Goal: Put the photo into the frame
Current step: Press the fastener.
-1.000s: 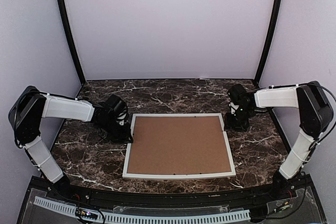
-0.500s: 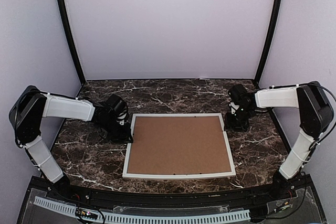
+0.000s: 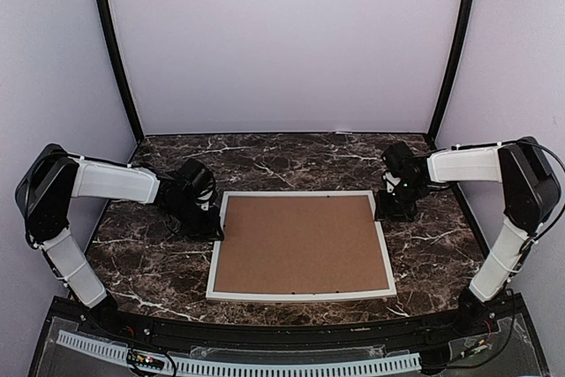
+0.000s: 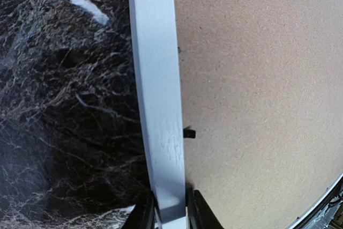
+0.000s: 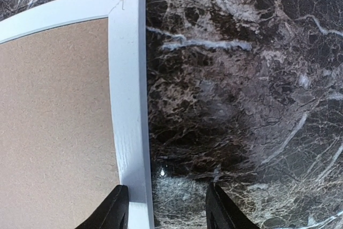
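The white frame (image 3: 300, 295) lies flat on the marble table with a brown backing board (image 3: 300, 243) filling its centre. The photo is hidden. My left gripper (image 3: 214, 229) is at the frame's left side. In the left wrist view it (image 4: 170, 213) is shut on the left rail (image 4: 158, 89), one finger on each side of it. My right gripper (image 3: 386, 212) stands at the far right corner. It (image 5: 167, 207) is open. The right rail (image 5: 128, 95) lies just inside its left finger (image 5: 115, 210), and the other finger (image 5: 220, 207) is over bare marble.
A small black tab (image 4: 189, 132) sticks out from the left rail over the board (image 4: 257, 95). Dark veined marble (image 3: 291, 161) surrounds the frame. Black uprights and pale walls close in the back and both sides.
My right wrist has edged slightly left toward the frame's right rail. The left arm and the frame have not moved.
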`<state>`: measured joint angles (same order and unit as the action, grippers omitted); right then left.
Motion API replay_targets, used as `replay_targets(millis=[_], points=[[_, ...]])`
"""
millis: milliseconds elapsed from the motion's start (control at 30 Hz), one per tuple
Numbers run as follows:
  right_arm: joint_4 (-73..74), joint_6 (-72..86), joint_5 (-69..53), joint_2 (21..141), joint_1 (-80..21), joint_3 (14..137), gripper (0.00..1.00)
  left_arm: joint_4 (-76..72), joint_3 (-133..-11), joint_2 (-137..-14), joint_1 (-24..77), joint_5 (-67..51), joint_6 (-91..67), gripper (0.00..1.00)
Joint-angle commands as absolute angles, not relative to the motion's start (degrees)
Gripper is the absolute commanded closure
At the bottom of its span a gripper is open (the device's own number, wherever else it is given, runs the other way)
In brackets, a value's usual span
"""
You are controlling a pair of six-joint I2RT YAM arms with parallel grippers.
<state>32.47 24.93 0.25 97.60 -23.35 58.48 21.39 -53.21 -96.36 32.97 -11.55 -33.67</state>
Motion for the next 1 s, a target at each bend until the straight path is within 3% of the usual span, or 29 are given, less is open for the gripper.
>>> replay_targets(millis=[0, 967], points=[[31.51, 25.92, -2.17, 98.81, -25.62, 57.31, 0.50, 21.78, -53.27, -98.35, 33.46, -11.04, -33.13, 0.77], [27.66, 27.64, -3.25, 102.19, -29.30, 51.65, 0.52, 20.96, -52.56, -98.88, 34.01, -11.44, -33.25, 0.77]])
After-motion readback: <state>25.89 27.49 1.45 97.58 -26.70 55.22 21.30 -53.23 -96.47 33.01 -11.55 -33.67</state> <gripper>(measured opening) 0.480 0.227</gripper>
